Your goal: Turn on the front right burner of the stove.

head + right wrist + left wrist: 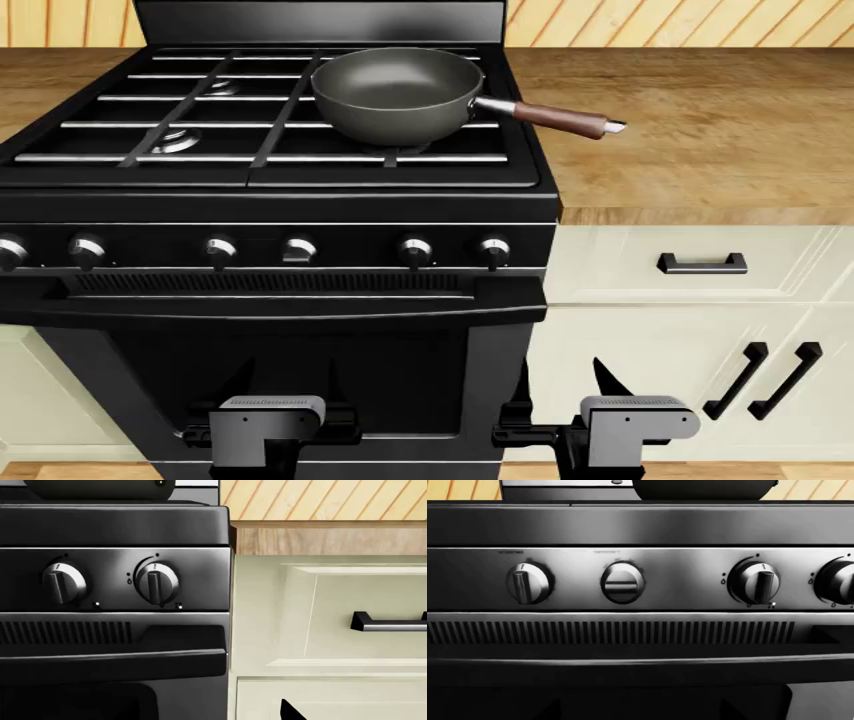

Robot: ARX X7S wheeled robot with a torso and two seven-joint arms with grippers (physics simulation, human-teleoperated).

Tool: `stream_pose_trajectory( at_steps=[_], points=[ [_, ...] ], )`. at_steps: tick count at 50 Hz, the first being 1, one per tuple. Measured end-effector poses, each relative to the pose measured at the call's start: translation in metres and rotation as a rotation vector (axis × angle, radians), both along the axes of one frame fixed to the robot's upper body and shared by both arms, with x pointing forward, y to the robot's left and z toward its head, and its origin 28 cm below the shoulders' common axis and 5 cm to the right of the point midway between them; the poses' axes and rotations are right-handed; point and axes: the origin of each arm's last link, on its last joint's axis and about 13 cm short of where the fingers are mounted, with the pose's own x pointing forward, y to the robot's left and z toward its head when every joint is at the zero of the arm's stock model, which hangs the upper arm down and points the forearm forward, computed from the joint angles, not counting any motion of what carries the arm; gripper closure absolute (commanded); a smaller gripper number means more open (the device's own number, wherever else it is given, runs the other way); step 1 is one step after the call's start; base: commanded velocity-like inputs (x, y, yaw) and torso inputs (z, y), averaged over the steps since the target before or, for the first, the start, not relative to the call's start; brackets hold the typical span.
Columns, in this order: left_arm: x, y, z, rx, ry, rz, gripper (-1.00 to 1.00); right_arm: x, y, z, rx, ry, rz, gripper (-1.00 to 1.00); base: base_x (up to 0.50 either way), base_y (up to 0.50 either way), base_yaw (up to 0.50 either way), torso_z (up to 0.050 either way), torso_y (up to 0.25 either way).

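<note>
The stove (pixel 267 250) stands in front of the robot, between cream cabinets (pixel 681 330), with a wooden countertop (pixel 694 130) at its right. A dark pan (pixel 396 92) with a brown handle sits on the grate over the front right burner. Six knobs are in a row on the front panel; the rightmost knob (pixel 495 249) has its bar upright. The left gripper (pixel 271 385) hangs low before the oven door and the right gripper low before the stove's right edge and the cabinet beside it, far from the knobs. Both jaws look spread open and hold nothing.
</note>
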Motion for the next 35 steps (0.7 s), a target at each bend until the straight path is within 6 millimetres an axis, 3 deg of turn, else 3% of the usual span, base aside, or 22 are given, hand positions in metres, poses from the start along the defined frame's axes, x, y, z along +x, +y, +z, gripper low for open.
stream_pose_trajectory(
  at_steps=[25, 35],
  points=[
    [0.0, -0.0006, -0.0002, 0.01, 0.002, 0.0, -1.0, -0.0001, 0.0001, -0.0007, -0.004, 0.008, -0.012, -1.0, 0.0, 0.0, 0.0, 0.0, 0.0],
    [-0.0001, -0.0012, -0.0002, 0.01, 0.004, -0.002, -1.0, -0.0001, -0.0002, -0.0005, -0.006, 0.005, -0.014, -1.0, 0.0, 0.48, 0.0, 0.0, 0.0]
  ],
)
